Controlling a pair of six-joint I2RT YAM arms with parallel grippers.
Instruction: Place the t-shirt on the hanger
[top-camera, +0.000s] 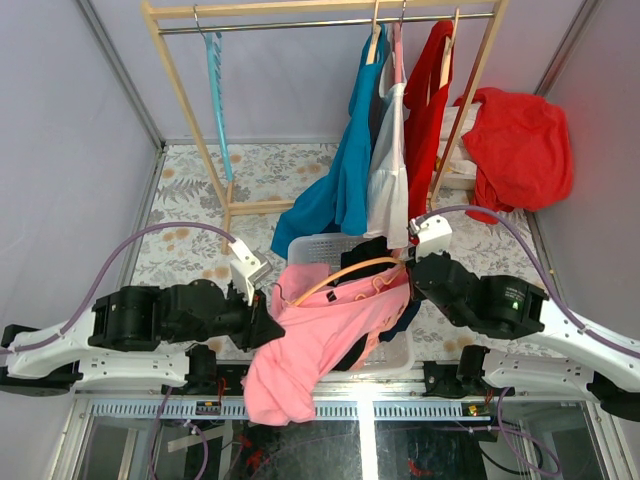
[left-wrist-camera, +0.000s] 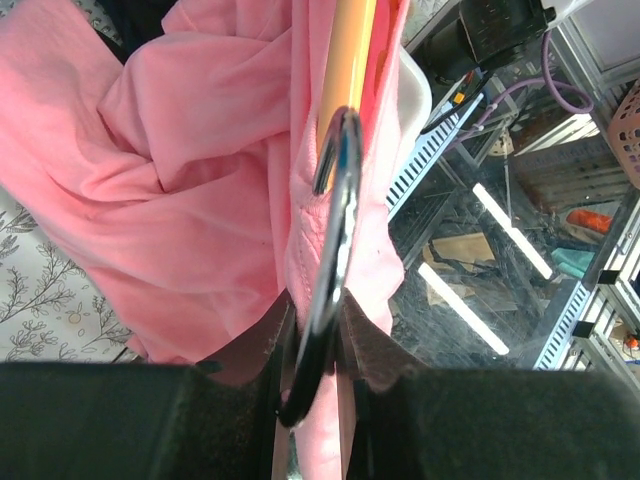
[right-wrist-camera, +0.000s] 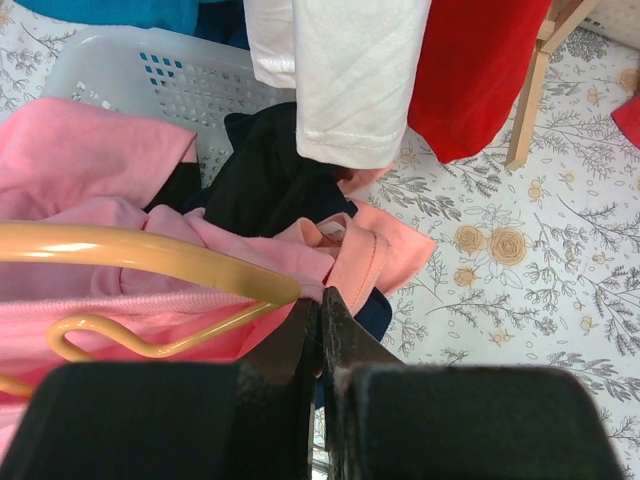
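Okay, pink t-shirt (top-camera: 320, 345) is soft, light, floppy, likely slippery. It's draped partly over the orange hanger (top-camera: 345, 270) above the basket (right-wrist-camera: 90, 55), bulk sagging left. Left claw (left-wrist-camera: 315, 340) narrow, clamped on the pink fabric. Right claw (right-wrist-camera: 320, 315) shut at the hanger tip. Best hold is probably the collar or shoulder seam.

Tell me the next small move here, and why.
Probably draw the right gripper outward along the hanger to work the t-shirt over that end: the orange arm lies bare on top of the pink fabric there. The left gripper clamps the pink fabric, so the t-shirt should stay steady.
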